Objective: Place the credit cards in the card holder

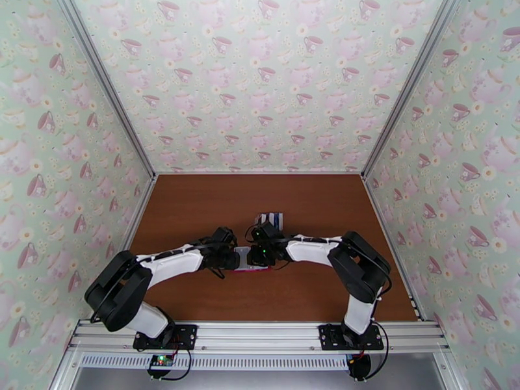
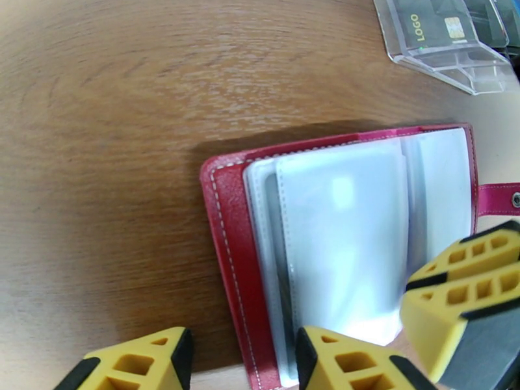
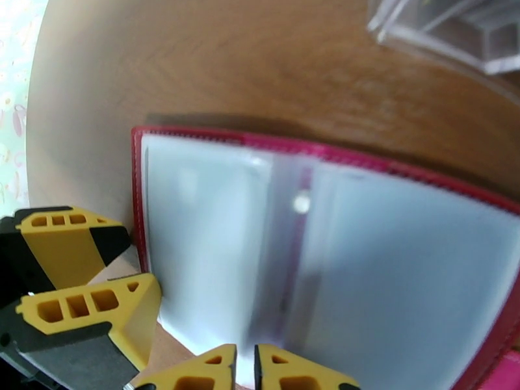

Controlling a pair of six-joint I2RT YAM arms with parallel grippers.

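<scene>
The card holder (image 2: 227, 209) is a red wallet lying open on the table, its pale clear sleeves (image 3: 214, 242) facing up. My left gripper (image 2: 244, 346) is open and straddles the wallet's near cover edge, one finger (image 2: 351, 362) over the sleeves and the other (image 2: 136, 365) over the table. My right gripper (image 3: 245, 362) has its fingertips almost together on the edge of a sleeve. In the left wrist view its fingers (image 2: 468, 287) sit over the wallet's right side. The credit cards (image 2: 426, 24) stand in a clear stand (image 1: 270, 220) just behind the wallet (image 1: 250, 268).
The clear plastic stand (image 2: 455, 60) is close beyond the wallet's far right corner. The wallet's snap tab (image 2: 500, 197) sticks out to the right. Both arms meet at the middle of the brown table (image 1: 195, 209), which has patterned walls on three sides.
</scene>
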